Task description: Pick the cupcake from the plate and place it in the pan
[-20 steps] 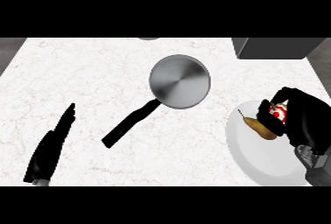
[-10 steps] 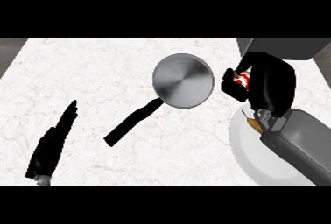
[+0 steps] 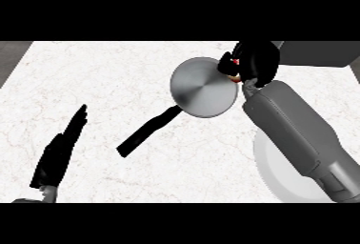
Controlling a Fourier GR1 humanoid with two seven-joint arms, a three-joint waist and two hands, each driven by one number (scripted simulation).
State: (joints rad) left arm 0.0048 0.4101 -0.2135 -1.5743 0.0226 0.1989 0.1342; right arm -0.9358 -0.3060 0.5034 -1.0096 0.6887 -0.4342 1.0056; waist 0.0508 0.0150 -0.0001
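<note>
My right hand [image 3: 255, 61] is at the pan's far right rim, its fingers curled round the cupcake [image 3: 233, 72], of which only a bit of red and tan shows at the hand's left side. The steel pan [image 3: 202, 87] lies at the counter's middle back, its black handle [image 3: 148, 131] pointing to the lower left. The white plate [image 3: 285, 176] sits at the lower right, largely covered by my grey right forearm. My left hand [image 3: 60, 150] rests open at the lower left, fingers straight, far from the pan.
A grey block [image 3: 316, 53] stands at the back right corner, just behind my right hand. The white marble counter [image 3: 105, 81] stretches to the left; its left edge runs along a dark strip.
My right hand has carried the cupcake up off the plate and leftward to the pan's right rim. The forearm now crosses the plate. My left hand has stayed put.
</note>
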